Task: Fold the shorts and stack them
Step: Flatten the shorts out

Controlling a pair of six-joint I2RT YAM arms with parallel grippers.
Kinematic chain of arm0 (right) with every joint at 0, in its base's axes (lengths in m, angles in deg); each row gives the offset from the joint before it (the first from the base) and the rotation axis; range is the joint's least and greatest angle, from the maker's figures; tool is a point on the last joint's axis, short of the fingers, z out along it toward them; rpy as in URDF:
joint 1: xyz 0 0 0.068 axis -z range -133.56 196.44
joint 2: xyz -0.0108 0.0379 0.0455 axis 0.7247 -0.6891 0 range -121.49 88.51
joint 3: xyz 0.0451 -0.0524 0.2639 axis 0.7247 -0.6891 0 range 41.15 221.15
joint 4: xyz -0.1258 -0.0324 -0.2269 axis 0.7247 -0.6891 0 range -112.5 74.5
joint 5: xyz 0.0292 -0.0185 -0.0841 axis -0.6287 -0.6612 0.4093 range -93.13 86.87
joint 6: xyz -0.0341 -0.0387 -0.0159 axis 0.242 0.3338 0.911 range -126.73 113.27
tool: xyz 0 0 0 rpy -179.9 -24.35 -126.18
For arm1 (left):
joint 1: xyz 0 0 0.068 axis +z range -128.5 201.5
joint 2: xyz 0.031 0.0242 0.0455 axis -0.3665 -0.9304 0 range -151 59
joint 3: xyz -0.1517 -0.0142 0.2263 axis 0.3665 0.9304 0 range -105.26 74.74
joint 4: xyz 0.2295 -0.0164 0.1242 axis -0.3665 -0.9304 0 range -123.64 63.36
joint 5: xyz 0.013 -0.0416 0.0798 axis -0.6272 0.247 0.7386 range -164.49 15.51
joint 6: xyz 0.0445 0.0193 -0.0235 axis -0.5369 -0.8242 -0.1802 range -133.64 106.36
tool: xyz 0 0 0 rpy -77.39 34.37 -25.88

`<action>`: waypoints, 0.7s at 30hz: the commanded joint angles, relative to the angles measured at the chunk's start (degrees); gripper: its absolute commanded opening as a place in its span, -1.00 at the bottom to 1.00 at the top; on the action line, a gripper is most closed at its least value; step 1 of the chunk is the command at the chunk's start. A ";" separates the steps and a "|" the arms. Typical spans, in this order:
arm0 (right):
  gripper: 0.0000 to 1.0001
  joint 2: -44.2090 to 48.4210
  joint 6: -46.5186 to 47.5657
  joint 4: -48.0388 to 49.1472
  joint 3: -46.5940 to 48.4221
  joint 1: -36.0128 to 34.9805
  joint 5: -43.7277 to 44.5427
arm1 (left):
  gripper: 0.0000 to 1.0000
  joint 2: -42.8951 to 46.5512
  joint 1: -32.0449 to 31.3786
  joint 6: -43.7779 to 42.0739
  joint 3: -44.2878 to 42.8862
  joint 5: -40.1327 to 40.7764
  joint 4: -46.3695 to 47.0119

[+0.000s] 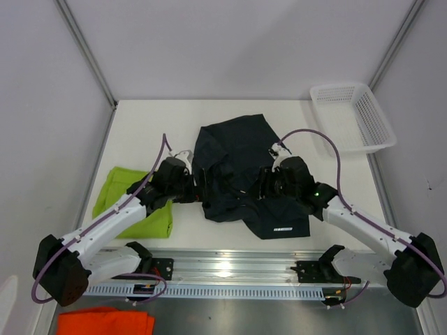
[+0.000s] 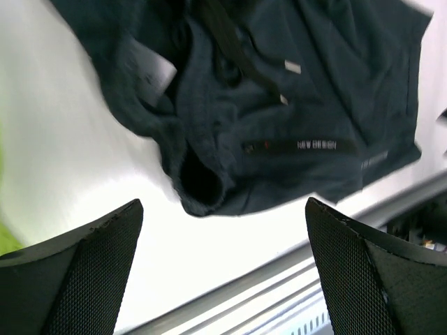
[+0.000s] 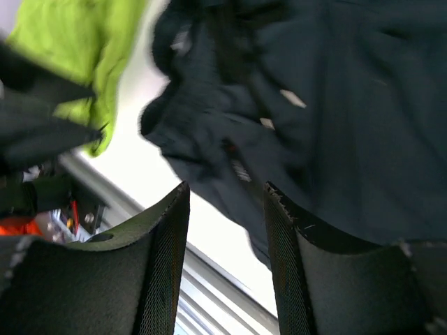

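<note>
Shorts lie in two spots on the white table (image 1: 147, 125). The dark navy pair (image 1: 241, 150) sits at the centre, rumpled and only loosely gathered, with its drawstring (image 2: 241, 59) trailing across the fabric. The lime green pair (image 1: 129, 202) lies flat and folded at 9 o'clock, beside the dark pair but not touching it.

The left gripper (image 2: 223, 206) hangs at the dark pair's 8 o'clock edge. Its jaws are spread wide, with only bare table and the hem showing between them. The right gripper (image 3: 225, 188) is over the dark pair's 4 o'clock side, fingers partly apart with nothing between them; that view is blurred.

A white mesh basket (image 1: 377, 118) stands at 2 o'clock. An orange cloth (image 1: 105, 322) lies at 7 o'clock, below the mounting rail (image 1: 230, 269).
</note>
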 commanded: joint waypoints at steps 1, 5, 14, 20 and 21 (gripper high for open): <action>-0.03 2.90 -4.16 -10.21 -1.60 3.65 7.90 | 0.98 1.14 -3.54 3.66 2.37 0.53 1.05; -0.06 3.78 -5.49 -10.67 -5.03 10.42 4.15 | 0.98 0.70 -6.53 6.48 4.66 2.37 2.63; 0.27 -0.26 -5.75 -11.28 -7.14 15.44 4.83 | 0.98 -3.25 -7.15 6.92 6.51 10.02 3.42; 0.22 -1.40 -6.63 -12.24 -8.20 17.03 6.07 | 0.87 -8.78 -7.15 7.01 5.46 11.96 6.24; 0.21 -1.32 -6.46 -12.59 -8.37 17.12 6.16 | 0.83 -9.40 -7.15 7.01 5.02 12.57 6.67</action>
